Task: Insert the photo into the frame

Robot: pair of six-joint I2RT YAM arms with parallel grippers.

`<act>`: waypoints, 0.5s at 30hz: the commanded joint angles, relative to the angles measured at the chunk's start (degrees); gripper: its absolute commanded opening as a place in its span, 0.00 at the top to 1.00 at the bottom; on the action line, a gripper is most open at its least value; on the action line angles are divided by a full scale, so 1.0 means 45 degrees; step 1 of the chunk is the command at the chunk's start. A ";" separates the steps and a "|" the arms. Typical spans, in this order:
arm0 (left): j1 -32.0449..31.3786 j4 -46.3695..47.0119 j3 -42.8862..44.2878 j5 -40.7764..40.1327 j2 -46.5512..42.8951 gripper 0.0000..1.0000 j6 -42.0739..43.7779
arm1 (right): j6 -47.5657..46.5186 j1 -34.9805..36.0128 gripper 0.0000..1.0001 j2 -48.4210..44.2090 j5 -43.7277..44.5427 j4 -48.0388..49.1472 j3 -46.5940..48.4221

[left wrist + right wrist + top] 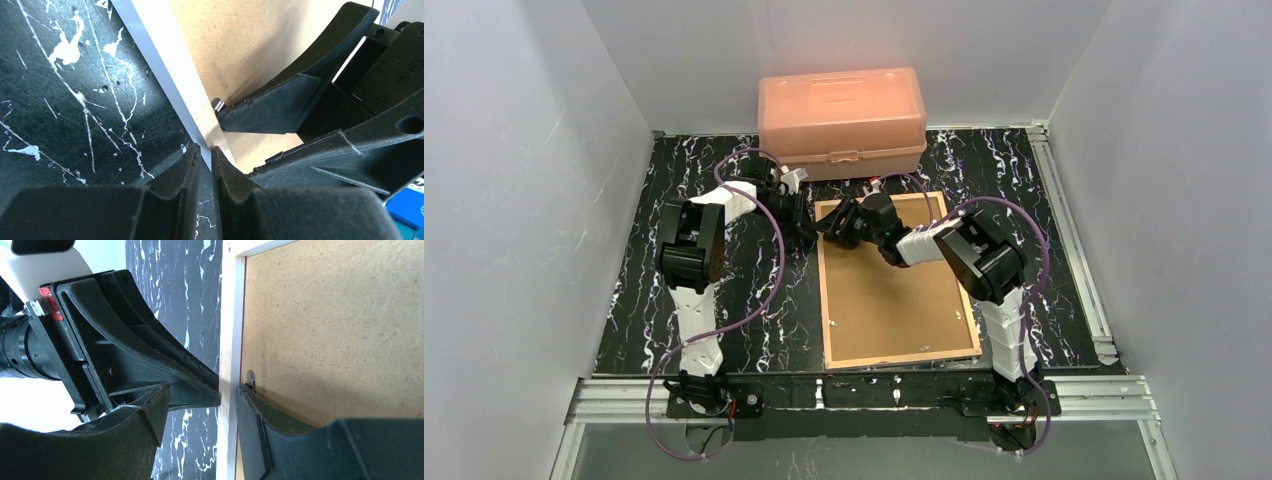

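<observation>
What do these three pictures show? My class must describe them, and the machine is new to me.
Two robot arms, left and right, are bolted to a table. One picture looks down from above; the other two come from cameras on the wrists. A picture frame lies back up, its brown backing board in place, with an orange box behind it. The left gripper pinches the frame's rail. The right gripper is open astride that rail, one finger at a metal tab. No photo shows.

Orange plastic box (841,122) at back, black marbled tabletop (986,168), brown backing board (894,310)
</observation>
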 commanded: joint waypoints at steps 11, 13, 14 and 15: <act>0.0209 -0.0508 -0.0225 -0.0331 -0.0510 0.89 0.0146 | -0.3941 -0.1862 0.39 -0.0079 -0.4312 -0.2742 0.3383; 0.0216 -0.0488 -0.0196 -0.0273 -0.0458 0.89 0.0074 | -0.5112 -0.2007 0.38 0.0238 -0.4952 -0.3858 0.3967; 0.0221 -0.0488 -0.0186 -0.0252 -0.0440 0.89 0.0059 | -0.5720 -0.2043 0.38 0.0347 -0.5157 -0.4565 0.4229; 0.0232 -0.0483 -0.0195 -0.0264 -0.0440 0.89 0.0055 | -0.6394 -0.2057 0.37 0.0390 -0.5314 -0.5170 0.4447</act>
